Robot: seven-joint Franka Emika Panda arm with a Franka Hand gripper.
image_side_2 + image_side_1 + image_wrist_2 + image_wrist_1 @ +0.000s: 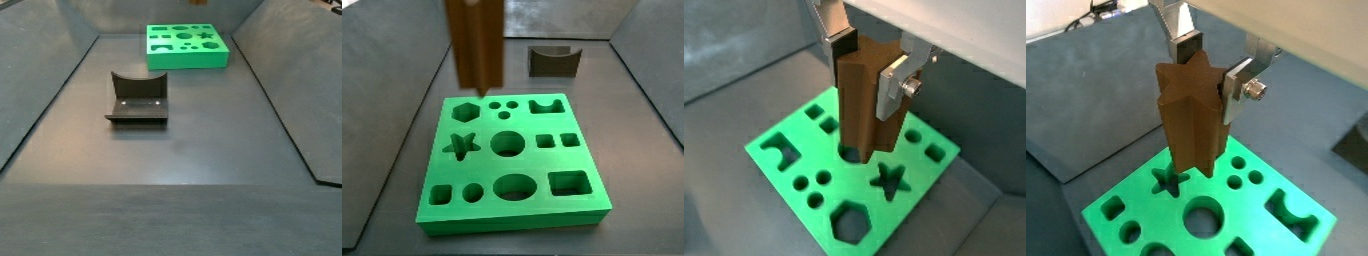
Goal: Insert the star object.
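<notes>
Star (477, 45) hangs upright at upper left in a side view, above our green board (513, 160); a grey block (552, 61) sits upper right. In both wrist views our tool (1211, 72) clamps the star.

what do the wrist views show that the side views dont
Only the wrist views show the pincer, its silver fingers shut on the star object, held upright above the green board. Only the side views show the whole dark grey block on the floor, apart from the board. Both kinds share the board and its star-shaped hole, still empty.
</notes>
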